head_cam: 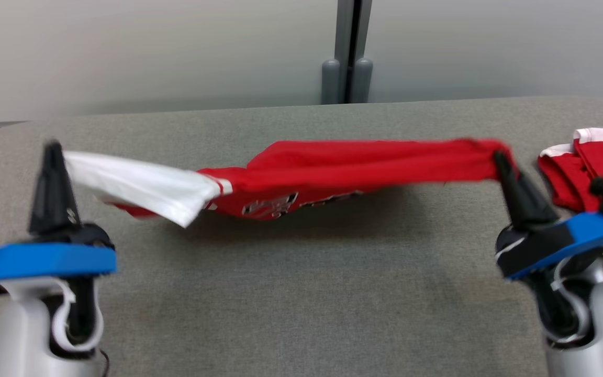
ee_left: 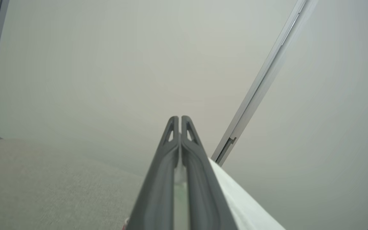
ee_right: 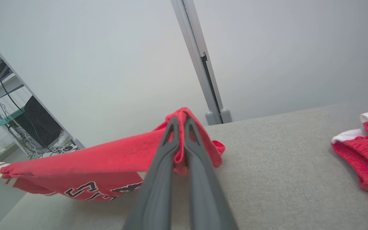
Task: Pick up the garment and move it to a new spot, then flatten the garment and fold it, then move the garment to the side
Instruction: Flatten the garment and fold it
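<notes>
- Red and white, the garment (head_cam: 343,167) in the head view hangs stretched between our two hands. It is lifted off the grey counter (head_cam: 301,293), with its shadow under the middle.
- Our left hand (head_cam: 53,151) is pinched tight on the white end, which runs from its fingertips toward the right hand (head_cam: 499,156). That hand is closed on the red end.
- Just past the right hand's outer side, a second garment (head_cam: 589,162), also red with white trim, lies folded on the counter, apart from the held one. Beyond both hands stands a grey post (head_cam: 347,52).
- In the left wrist view, our left fingers (ee_left: 160,179) lie pressed together with a pale sliver of cloth between them. White cloth runs off from their right side, and the counter lies to their left.
- In the right wrist view, our right fingers (ee_right: 158,179) clamp a bunched red fold at their tips. From there the garment sags away to the hand's left, showing dark lettering (ee_right: 88,190). The second garment lies on the counter well to the hand's right. We cannot tell whether the lowest fold touches the counter.
</notes>
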